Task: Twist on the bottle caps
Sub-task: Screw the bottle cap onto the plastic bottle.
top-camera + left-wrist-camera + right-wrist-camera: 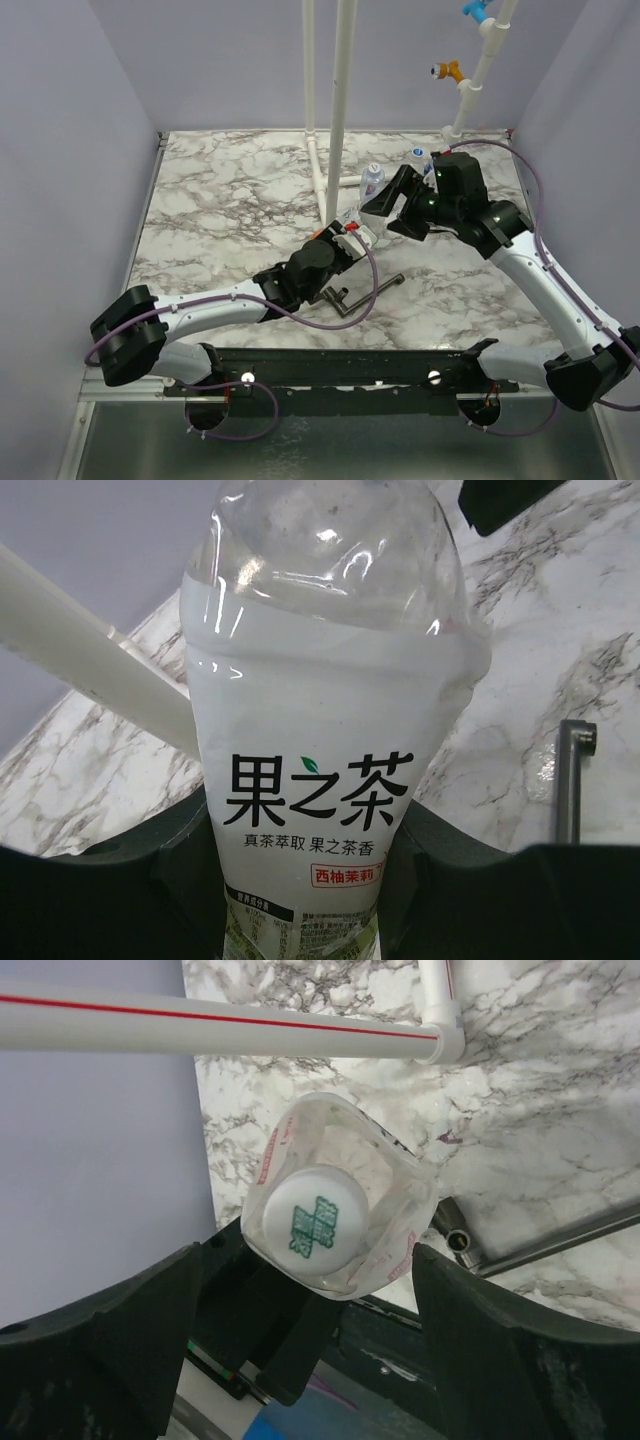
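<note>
I'm working in a robotics lab test cell. The left arm (200, 315) and the right arm (545, 285) are bolted to a black rail (350, 366) at the near edge of a marble-patterned desk (220, 200), with purple cables (300, 318) looping along them. Plain lilac walls (60, 150) box the desk in on three sides. A rig of white PVC pipes (340, 100) stands on the desk, and bare sheet metal (330, 450) lies in front of the rail.

White cap (313, 1222) with green print, clear bottle (320, 730), grey-veined marble table (230, 200)
</note>
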`<action>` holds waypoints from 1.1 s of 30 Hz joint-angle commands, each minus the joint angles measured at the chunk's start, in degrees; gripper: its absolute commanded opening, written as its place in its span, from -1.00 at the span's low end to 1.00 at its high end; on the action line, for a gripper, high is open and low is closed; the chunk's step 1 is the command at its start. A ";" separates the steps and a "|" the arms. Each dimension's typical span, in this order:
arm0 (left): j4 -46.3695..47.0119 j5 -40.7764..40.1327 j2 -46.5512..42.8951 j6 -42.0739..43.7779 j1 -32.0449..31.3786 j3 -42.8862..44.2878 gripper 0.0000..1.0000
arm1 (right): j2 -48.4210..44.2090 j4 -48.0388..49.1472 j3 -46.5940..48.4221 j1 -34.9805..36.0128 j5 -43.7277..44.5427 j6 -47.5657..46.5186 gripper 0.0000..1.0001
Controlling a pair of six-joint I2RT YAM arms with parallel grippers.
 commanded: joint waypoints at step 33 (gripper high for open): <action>-22.03 65.90 -22.75 -19.97 23.48 -4.12 -1.00 | -1.81 0.77 7.52 1.33 -27.63 -41.62 0.43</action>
